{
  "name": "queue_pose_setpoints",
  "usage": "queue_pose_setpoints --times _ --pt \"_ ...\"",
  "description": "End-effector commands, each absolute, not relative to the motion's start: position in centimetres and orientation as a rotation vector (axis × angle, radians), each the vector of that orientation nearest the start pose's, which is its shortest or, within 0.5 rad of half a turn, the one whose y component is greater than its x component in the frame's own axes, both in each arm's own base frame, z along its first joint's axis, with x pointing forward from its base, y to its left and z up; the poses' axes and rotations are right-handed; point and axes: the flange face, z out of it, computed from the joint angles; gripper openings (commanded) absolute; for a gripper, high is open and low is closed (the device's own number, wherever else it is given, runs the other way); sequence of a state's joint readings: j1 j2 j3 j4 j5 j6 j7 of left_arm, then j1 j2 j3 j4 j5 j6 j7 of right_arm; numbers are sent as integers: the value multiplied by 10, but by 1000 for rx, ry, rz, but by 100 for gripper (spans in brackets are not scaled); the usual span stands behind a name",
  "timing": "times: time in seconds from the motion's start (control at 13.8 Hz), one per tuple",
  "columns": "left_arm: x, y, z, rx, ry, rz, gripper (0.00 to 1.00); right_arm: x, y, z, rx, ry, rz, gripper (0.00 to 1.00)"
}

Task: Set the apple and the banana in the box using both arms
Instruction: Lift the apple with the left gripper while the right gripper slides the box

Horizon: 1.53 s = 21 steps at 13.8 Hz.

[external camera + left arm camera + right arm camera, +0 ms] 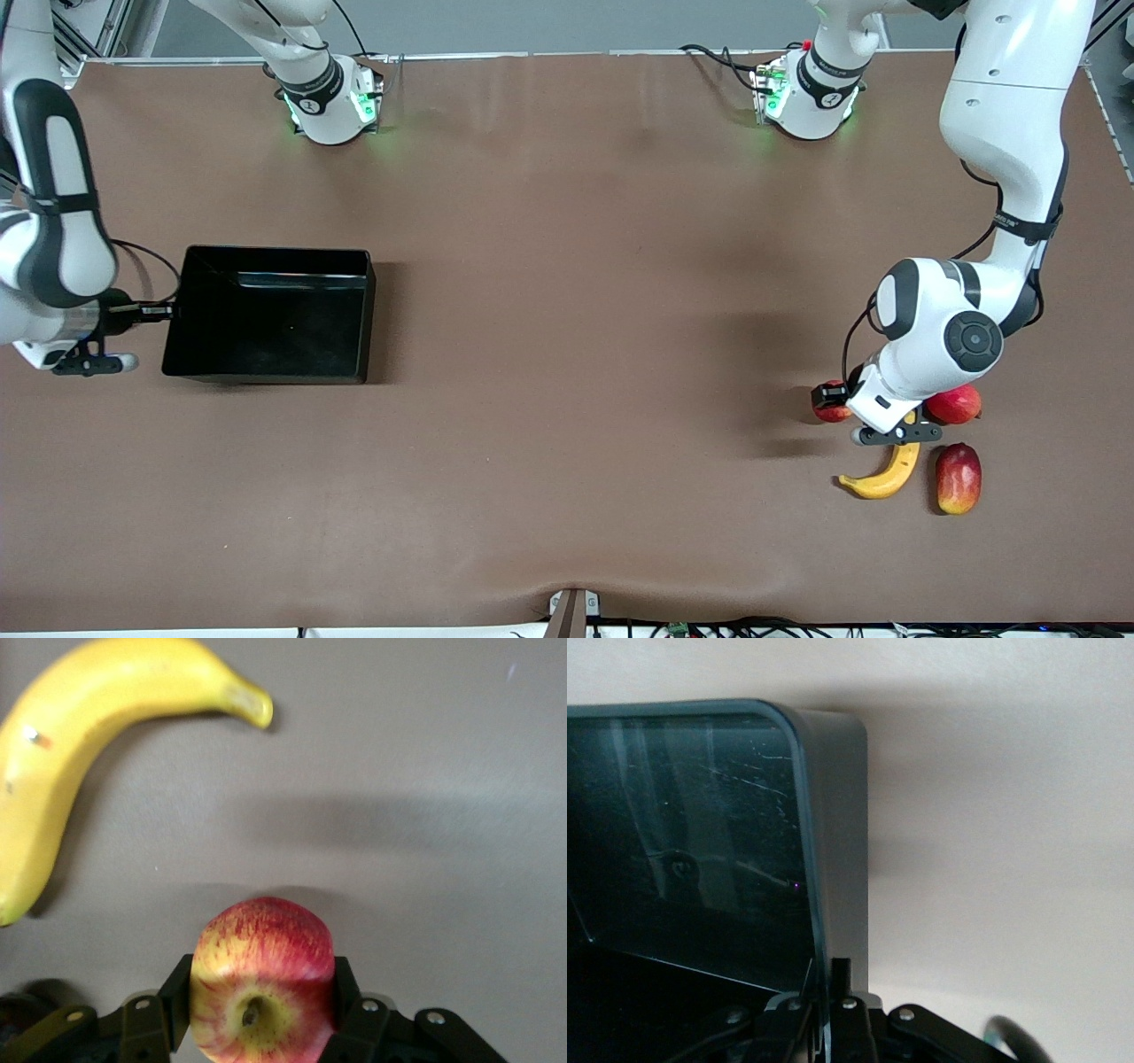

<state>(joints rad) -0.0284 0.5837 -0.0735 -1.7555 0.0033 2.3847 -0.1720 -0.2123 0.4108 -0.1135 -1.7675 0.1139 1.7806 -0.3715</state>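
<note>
Now we see left gripper (pixel 263 1014) clamping apple (pixel 262 979) beside banana (pixel 886 474); right gripper (pixel 828 1005) pinching box (pixel 266 310) wall.

Two white jointed arms with glossy rounded shells and black bands at the joints. The left arm (pixel 1001 177) carries a round black cap with a small centre mark on its wrist joint, and a thin black cable runs along its forearm under a black strap. The right arm (pixel 49 221) shows a long black inlay framing a white panel. Both bases are ringed by a black collar bearing white lettering (illegible here) and glow green at the sides. The left end effector (pixel 261 1010) is matt black with angular fingers and silver screw heads; the right end effector (pixel 828 1001) is likewise black, with silver screws.
</note>
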Motion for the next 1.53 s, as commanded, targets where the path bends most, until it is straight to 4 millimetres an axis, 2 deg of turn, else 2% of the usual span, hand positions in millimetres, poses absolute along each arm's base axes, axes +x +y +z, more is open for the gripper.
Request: queue_pose_setpoints --times 0.0,0.15,0.22,0.29,0.44,0.58,0.65,0.95,1.02,1.16,1.45 --pt "672 -79 279 -3191 -243 -86 0 590 -154 347 -2822 44 535 0" --pt "674 -88 298 -3191 -240 -100 0 593 -122 351 -2777 85 584 0" --pt "674 -91 306 -3189 -227 -115 0 595 -101 360 -2765 64 584 0" --pt "673 -99 318 -3188 -202 -138 0 597 -73 372 -2756 57 575 0" --pt "669 -110 341 -3186 -172 -134 0 601 -14 380 -2776 175 621 0" --pt "663 -119 365 -3186 -146 -134 0 603 53 382 -2780 180 632 0" --pt "659 -124 375 -3185 -149 -133 0 605 79 381 -2756 181 605 0" --pt "652 -123 384 -3177 -197 -65 0 596 209 380 -2803 179 484 0" --pt "651 -124 383 -3177 -199 -63 0 590 241 369 -2822 185 473 0" --pt "651 -126 382 -3175 -233 -59 0 582 289 348 -2842 204 429 0" --pt "650 -128 376 -3173 -241 -45 0 564 366 286 -2807 195 347 0"
